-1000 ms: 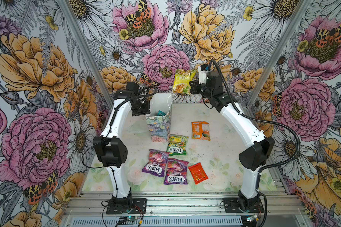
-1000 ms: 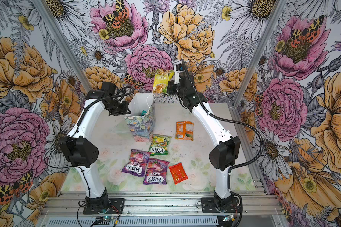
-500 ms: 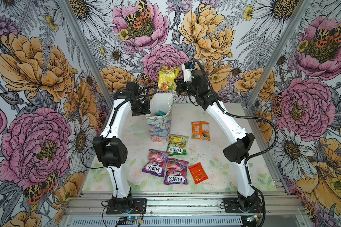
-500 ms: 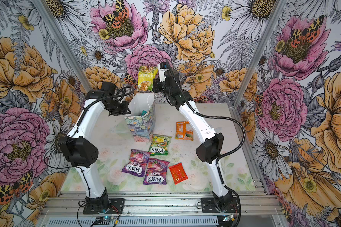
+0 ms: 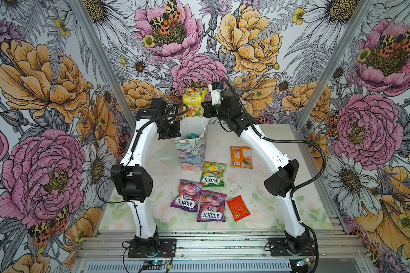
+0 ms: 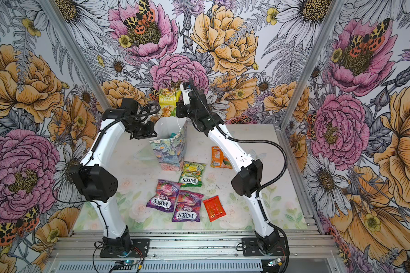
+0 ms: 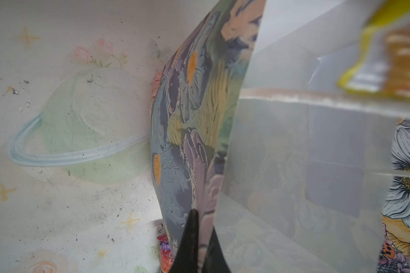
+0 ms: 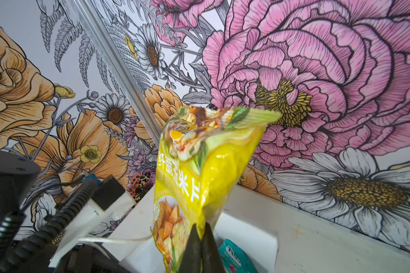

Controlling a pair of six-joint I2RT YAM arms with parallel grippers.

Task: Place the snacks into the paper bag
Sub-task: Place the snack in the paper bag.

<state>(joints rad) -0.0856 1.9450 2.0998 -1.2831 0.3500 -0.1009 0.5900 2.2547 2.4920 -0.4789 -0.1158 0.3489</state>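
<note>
Pinching crinkly glossy yellow packet [image 8: 199,179]: right claw [image 8: 200,228], above paper bag [image 5: 191,152].

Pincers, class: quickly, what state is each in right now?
Left pincer: closed on the paper bag wall.
Right pincer: closed, holding the yellow packet.

My left wrist view blurs the yellow packet [image 7: 393,61] and cuts it off. The paper bag [image 5: 191,153] hides most of a teal packet [image 5: 194,135]; my right arm [image 6: 230,147] covers part of the orange packet [image 6: 217,157].
</note>
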